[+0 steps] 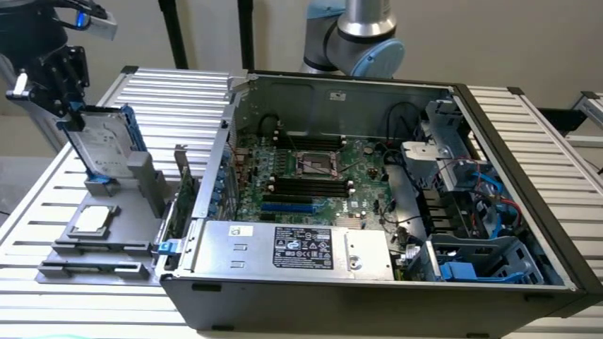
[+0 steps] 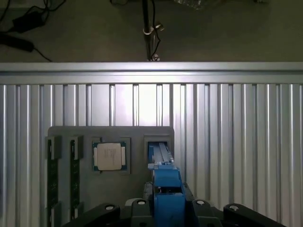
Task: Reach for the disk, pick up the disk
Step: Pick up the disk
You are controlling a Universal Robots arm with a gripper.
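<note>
- Disk [image 1: 102, 145] is pinched at its upper end by the claw [image 1: 66, 113]. The two black fingers press in from either side on the bright blue frame. In the wrist view the blue edge runs straight out from between them.
- From the claw, the disk lies directly below. It stands on a short end with its long axis close to upright, the top leaning slightly toward the exterior view's left. That axis lines up with the claw's own reach, so claw and disk form one near-vertical line.
- The disk's lower end meets the upright slot of the grey holder [image 1: 118, 205]. The wrist view shows the blue edge reaching the mouth of that slot. Whether the end rests inside or hangs just clear of it cannot be told.
- Judged from this, the reach is finished and the grip is made, while the disk has risen little or not at all.
- The disk looks like a flat, rigid, silver-grey metal slab with blue plastic rails along both long edges. Its broad face is turned toward the exterior camera, and some print on it can be made out.
- A small square silver chip [image 2: 110, 156] lies flat in a pocket of the same holder, beside the slot and apart from the disk.
- The holder sits on the slatted metal desk [image 1: 169, 85], just beside the open computer case [image 1: 377, 300], on the exterior view's left of it.
</note>
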